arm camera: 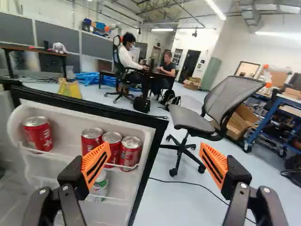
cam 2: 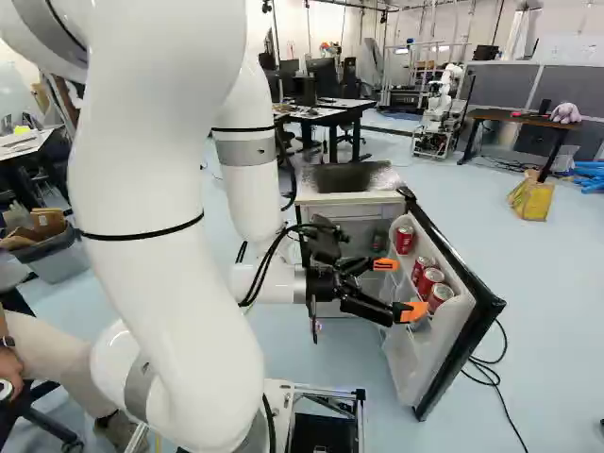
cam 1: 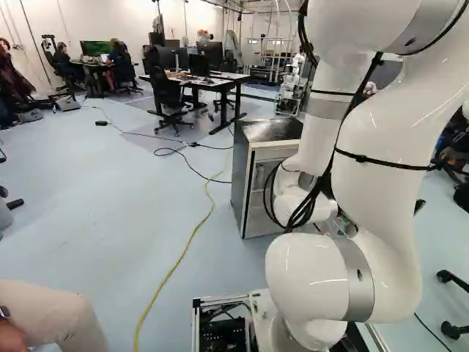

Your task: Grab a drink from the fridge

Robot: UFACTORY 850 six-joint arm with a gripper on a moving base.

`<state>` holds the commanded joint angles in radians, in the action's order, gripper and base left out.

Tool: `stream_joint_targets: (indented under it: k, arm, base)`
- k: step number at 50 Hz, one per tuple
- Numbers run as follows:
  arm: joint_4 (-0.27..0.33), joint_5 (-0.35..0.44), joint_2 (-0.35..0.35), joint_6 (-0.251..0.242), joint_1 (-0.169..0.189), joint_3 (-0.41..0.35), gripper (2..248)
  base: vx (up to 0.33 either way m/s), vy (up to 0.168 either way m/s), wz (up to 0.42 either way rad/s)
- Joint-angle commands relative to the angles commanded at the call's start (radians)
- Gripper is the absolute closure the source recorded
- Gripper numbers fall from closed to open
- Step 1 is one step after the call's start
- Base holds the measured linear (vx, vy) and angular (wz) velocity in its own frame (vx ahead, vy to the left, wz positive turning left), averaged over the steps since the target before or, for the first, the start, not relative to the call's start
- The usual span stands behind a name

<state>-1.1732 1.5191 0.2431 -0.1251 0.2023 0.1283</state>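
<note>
Standing wide apart, the two fingers of the claw (arm camera: 155, 163) hold nothing; the orange pads (arm camera: 96, 165) have only air between them. The claw reaches out beside the open fridge door (cam 2: 460, 349), with one finger in front of the group of three red cans (arm camera: 113, 147) on the door's upper rack and the other out past the door's black edge. Whether that nearer finger touches a can, I cannot tell. A single red can (arm camera: 38, 133) sits apart from the three on the same rack, and a green and white can (arm camera: 99, 184) stands on the rack below. Behind the door is the fridge (cam 1: 245, 176) itself, and past the gap of the fingers, out on the floor, a grey office chair (arm camera: 190, 117).

So the door is open and the drinks are within view and probably within reach; that much is done. Left to do, as I judge it: line the claw up with one can, since the gap now spans the door's edge, then close on it, lift it over the rack's rail and carry it clear.
</note>
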Motion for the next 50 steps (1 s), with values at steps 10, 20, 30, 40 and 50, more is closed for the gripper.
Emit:
stream_joint_targets:
  k: [10,20,30,40,50]
  arm:
    - [0.047,0.0,-0.017,0.0,-0.066,-0.025,3]
    - [0.097,0.0,-0.012,0.0,-0.117,-0.018,3]
    - [0.15,0.0,0.014,0.0,-0.136,0.019,3]
    - [0.204,0.0,0.049,0.0,-0.14,0.069,3]
    - [0.259,0.0,0.092,0.0,-0.122,0.131,3]
  base:
    - [0.0,0.0,0.0]
    - [0.0,0.0,0.0]
    - [0.0,0.0,0.0]
    - [0.0,0.0,0.0]
    - [0.0,0.0,0.0]
